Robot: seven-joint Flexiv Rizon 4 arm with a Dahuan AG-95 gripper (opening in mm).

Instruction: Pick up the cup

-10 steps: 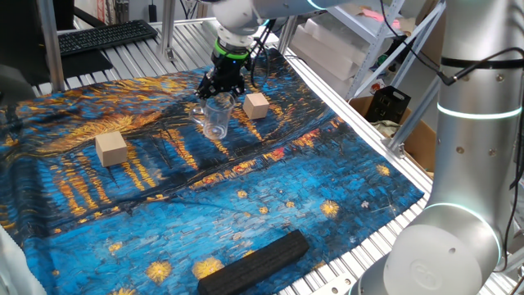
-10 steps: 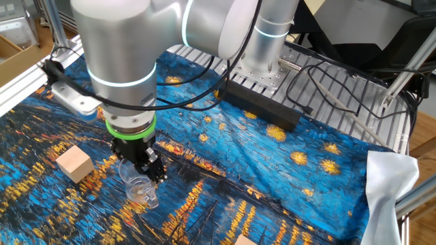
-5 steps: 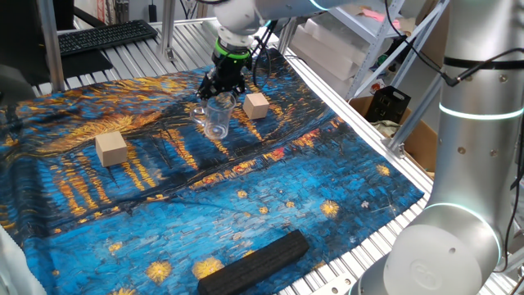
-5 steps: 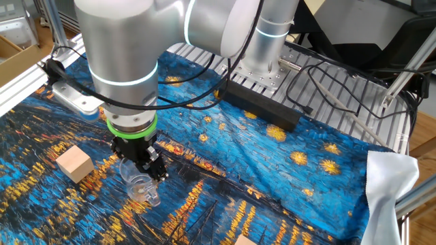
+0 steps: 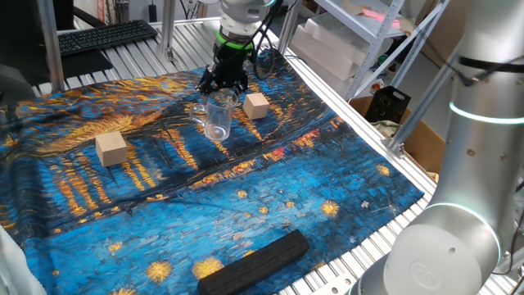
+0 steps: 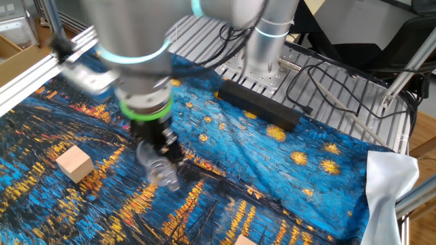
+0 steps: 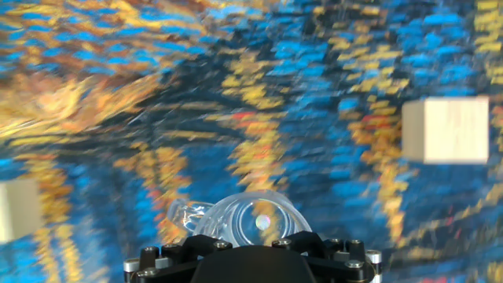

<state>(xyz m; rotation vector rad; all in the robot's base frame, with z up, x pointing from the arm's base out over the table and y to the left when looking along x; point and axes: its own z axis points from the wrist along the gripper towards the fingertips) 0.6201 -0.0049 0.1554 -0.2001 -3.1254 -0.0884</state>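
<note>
One cup hangs directly below my gripper, upright along my fingers' axis, handle out sideways, fingers clamped on its rim.

End effector fingertips hidden in hand view; motion-blurred cup, cloth.

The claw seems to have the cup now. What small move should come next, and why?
Probably a slow, straight lift. The claw is closed on the rim of the cup, and the hand view shows the cup right under the fingers. The views are blurred, so whether it has left the cloth is unclear. A wooden cube stands close beside it, so sideways motion looks riskier.
</note>
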